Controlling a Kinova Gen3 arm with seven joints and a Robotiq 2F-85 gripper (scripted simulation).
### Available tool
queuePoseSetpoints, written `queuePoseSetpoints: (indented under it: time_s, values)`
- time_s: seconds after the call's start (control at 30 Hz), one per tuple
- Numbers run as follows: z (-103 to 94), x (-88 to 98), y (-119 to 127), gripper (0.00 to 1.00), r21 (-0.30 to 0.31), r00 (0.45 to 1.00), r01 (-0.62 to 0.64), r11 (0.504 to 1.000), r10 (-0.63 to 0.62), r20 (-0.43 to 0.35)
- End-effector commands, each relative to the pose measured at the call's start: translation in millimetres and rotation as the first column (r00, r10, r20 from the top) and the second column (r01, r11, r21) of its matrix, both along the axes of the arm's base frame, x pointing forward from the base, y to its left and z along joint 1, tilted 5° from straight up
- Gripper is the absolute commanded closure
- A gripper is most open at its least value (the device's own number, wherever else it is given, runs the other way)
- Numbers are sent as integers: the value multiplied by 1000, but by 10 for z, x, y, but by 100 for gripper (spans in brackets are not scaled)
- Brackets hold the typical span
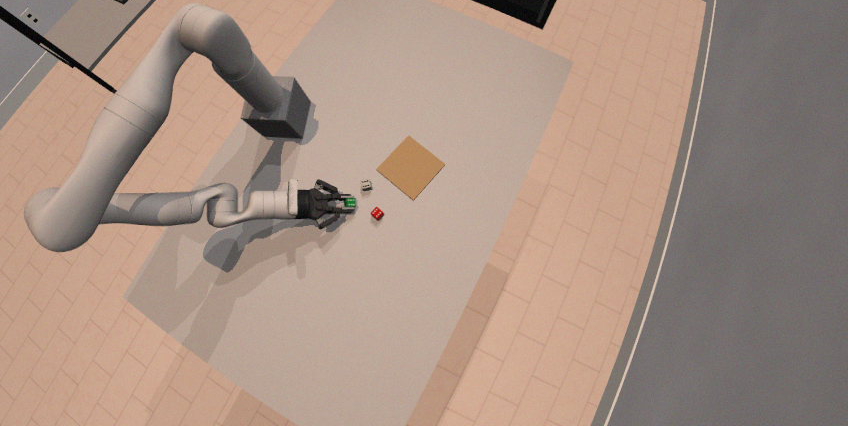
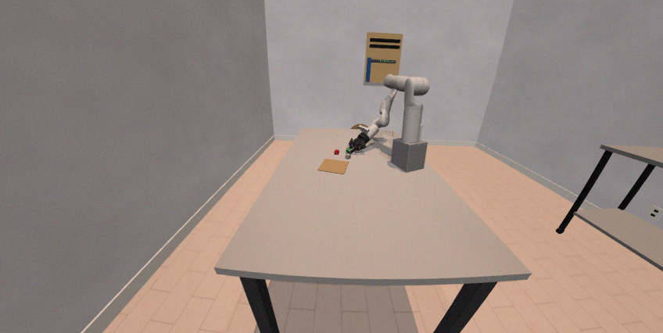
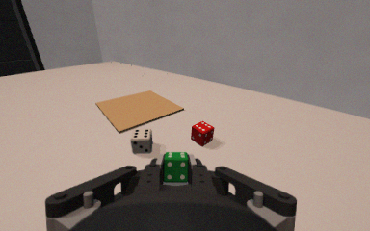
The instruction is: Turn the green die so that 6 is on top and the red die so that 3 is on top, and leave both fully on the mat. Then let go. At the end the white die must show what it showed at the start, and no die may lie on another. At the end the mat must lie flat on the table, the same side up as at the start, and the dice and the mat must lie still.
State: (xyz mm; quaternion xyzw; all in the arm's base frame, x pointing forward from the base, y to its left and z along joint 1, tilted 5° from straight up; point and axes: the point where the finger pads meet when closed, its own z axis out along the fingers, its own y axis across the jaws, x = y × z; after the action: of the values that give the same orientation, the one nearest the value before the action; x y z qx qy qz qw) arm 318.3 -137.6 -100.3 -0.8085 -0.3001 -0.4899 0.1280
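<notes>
Three small dice, one flat mat and one robot arm are shown on a pale grey rectangular surface (image 1: 416, 302). The dice comprise one green cube with white pips (image 3: 175, 167), one red cube with white pips (image 3: 202, 133) and one white cube with dark pips (image 3: 142, 141). The thin square tan cardboard-coloured mat (image 3: 139, 109) lies flat and carries no die; all three dice are off it.

The arm's dark two-fingered hand (image 3: 176, 174) reaches low and nearly level along the surface, its fingers partly closed and gripping the green die between them. In the wrist view the face of the green die turned toward the camera shows four pips; its upper face is seen too obliquely to count.

The white die rests on the surface just ahead of the hand and slightly to one side, near the mat's closest corner but apart from it. Its upper face appears to show six pips. The red die rests on the surface ahead of the hand on the other side, well apart from the mat's edge; its upper face appears to show six pips. No die touches another.

A grey block pedestal (image 1: 300, 124) carries the arm's base.
</notes>
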Motion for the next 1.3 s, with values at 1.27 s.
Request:
queuePoseSetpoints:
  time_s: [1.27]
  values:
    - [4, 2, 0, 71, 0, 1000, 0, 1000, 0, 1]
